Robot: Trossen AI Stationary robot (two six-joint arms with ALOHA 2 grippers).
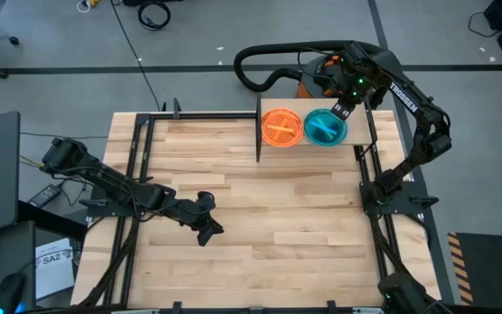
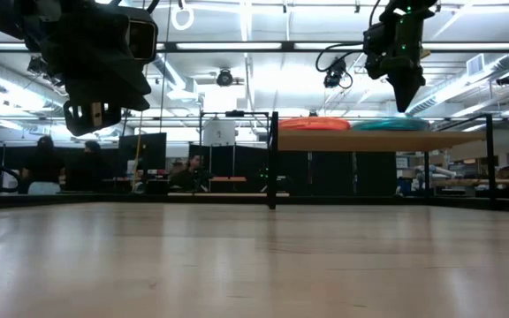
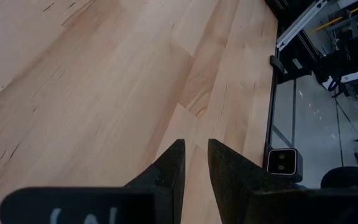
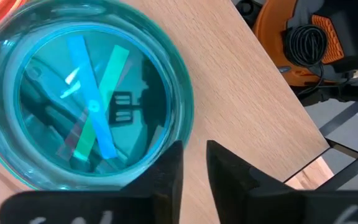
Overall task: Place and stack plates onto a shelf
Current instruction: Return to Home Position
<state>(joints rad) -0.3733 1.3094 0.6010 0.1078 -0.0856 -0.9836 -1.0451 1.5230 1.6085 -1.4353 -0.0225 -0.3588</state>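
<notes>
While the right gripper (image 1: 342, 112) hangs over the shelf's (image 1: 360, 122) right end, jaws slightly apart and empty, the round translucent blue plastic plate stack (image 1: 325, 127) sits just beside it.

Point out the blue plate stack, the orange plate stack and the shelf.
blue plate stack (image 1: 325, 127), high view, centre of the top plate.
orange plate stack (image 1: 281, 126), high view, centre of the top plate.
shelf (image 2: 360, 140), low view, front edge of the board.

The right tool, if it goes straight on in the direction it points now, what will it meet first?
Probably the shelf board beside the blue plate stack. The right tool points down there, near the stack's rim; depth is unclear.
</notes>
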